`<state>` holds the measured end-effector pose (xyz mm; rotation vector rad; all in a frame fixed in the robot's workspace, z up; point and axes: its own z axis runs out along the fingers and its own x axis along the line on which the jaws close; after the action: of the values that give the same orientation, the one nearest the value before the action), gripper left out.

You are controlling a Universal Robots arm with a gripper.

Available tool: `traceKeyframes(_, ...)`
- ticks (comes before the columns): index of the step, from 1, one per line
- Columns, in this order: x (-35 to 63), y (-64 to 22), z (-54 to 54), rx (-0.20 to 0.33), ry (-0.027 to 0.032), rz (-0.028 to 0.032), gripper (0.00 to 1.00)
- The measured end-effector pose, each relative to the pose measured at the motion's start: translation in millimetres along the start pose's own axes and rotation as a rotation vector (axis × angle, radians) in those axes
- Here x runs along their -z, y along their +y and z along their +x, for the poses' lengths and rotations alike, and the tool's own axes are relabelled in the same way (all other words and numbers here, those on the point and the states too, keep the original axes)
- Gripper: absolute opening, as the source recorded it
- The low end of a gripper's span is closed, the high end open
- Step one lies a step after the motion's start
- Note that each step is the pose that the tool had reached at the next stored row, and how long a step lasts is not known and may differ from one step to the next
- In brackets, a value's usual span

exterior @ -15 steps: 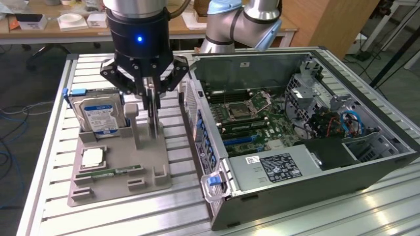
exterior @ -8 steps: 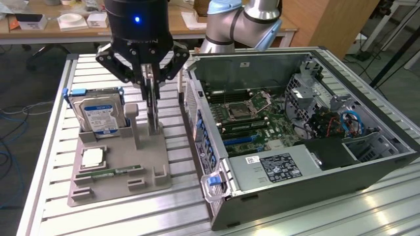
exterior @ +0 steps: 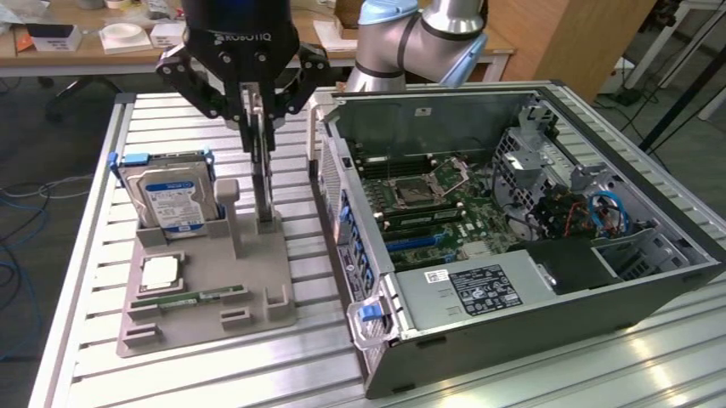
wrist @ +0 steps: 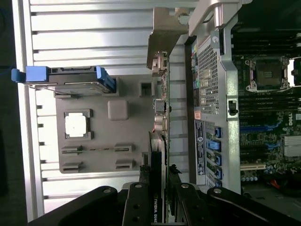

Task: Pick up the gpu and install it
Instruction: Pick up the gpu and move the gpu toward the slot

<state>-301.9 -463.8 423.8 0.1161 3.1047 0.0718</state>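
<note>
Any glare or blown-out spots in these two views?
Exterior view: bright glare patches on the table slats. Wrist view: the processor chip on the grey tray is blown out white; the gpu in the claw shows no glare.

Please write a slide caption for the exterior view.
Pincer closed on the upright gpu in the gray holder, beside the open computer case.

A wooden desk (exterior: 85, 58) stands behind the slatted metal table (exterior: 85, 255). A wooden cabinet (exterior: 579, 38) is beside it. Blue cables (exterior: 9, 289) lie on the dark floor (exterior: 46, 127).
</note>
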Motion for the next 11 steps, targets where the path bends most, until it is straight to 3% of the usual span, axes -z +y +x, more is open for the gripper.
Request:
traceKeyframes(6,0.4,0.6,-1.1,0.000,0.0002,0.0002,0.26)
traceKeyframes(11,-0.2,3.0,-12.7,0.000,0.0001,0.0001,0.26)
